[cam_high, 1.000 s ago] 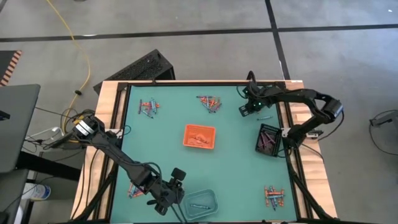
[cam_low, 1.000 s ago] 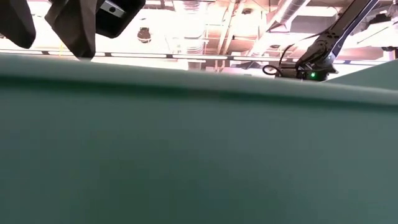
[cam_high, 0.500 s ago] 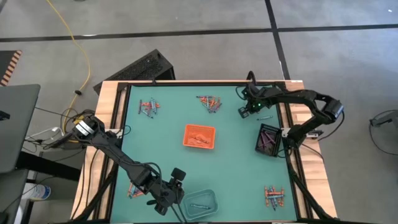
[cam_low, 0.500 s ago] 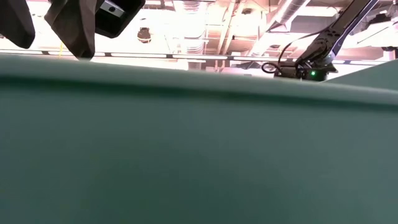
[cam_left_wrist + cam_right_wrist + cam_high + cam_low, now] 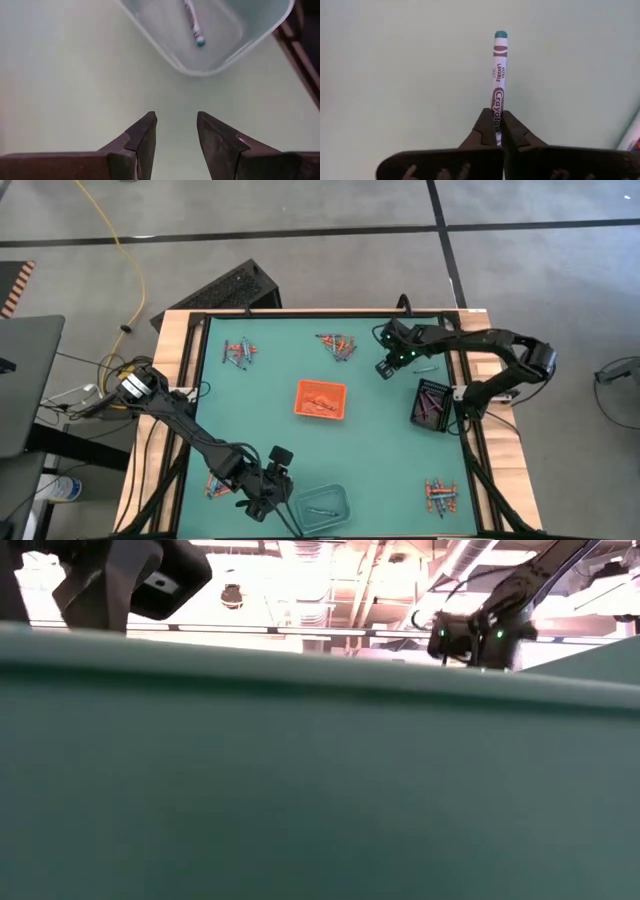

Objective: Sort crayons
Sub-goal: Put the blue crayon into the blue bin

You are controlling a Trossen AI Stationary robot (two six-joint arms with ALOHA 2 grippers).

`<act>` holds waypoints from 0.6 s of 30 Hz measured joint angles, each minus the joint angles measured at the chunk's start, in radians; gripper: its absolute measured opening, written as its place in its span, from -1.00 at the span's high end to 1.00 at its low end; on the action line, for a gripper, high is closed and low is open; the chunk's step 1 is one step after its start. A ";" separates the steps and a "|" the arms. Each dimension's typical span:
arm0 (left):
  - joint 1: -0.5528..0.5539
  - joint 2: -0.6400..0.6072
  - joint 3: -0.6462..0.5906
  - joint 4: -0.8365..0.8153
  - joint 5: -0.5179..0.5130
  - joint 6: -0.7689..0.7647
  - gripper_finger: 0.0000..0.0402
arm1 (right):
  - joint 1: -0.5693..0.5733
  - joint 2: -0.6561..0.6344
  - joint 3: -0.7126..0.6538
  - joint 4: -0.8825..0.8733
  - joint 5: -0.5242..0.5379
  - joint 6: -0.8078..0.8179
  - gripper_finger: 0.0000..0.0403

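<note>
My right gripper [image 5: 384, 366] is over the far right part of the green mat, shut on a white-wrapped crayon with a blue-green tip [image 5: 499, 70]. My left gripper [image 5: 175, 134] is open and holds nothing. It hovers at the near edge beside the clear tray [image 5: 322, 507], where one crayon [image 5: 193, 22] lies flat on the tray floor. Loose crayons lie in small heaps at the far left [image 5: 238, 352], far middle [image 5: 338, 345], near right [image 5: 440, 496] and near left [image 5: 214, 485]. One stray crayon [image 5: 428, 366] lies to the right of my right gripper. My right gripper pinches the crayon's wrapped shaft [image 5: 497, 111] between its two fingertips, at the end away from the coloured tip. The crayon runs in line with the fingers and sticks out ahead of them. The end between the fingers is hidden. It looks clear of the mat.
An orange tray [image 5: 321, 399] sits mid-table with crayons in it. A black tray [image 5: 433, 402] with purple crayons stands at the right edge. A black frame [image 5: 190, 340] borders the mat. Open mat lies between the trays.
My right gripper has moved from the far right corner toward the table's left and a little toward the near edge, rising slightly. My left gripper has shifted a little toward the left edge.
</note>
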 joint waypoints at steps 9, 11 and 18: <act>-0.044 0.000 0.000 -0.137 0.001 -0.123 0.34 | 0.401 -0.139 0.001 0.009 0.011 0.094 1.00; -0.056 0.000 0.000 -0.165 0.001 -0.153 0.34 | 0.518 -0.158 0.001 0.056 0.011 0.118 1.00; -0.101 0.000 0.000 -0.268 0.016 -0.270 0.34 | 0.861 -0.117 0.002 0.426 0.036 0.172 1.00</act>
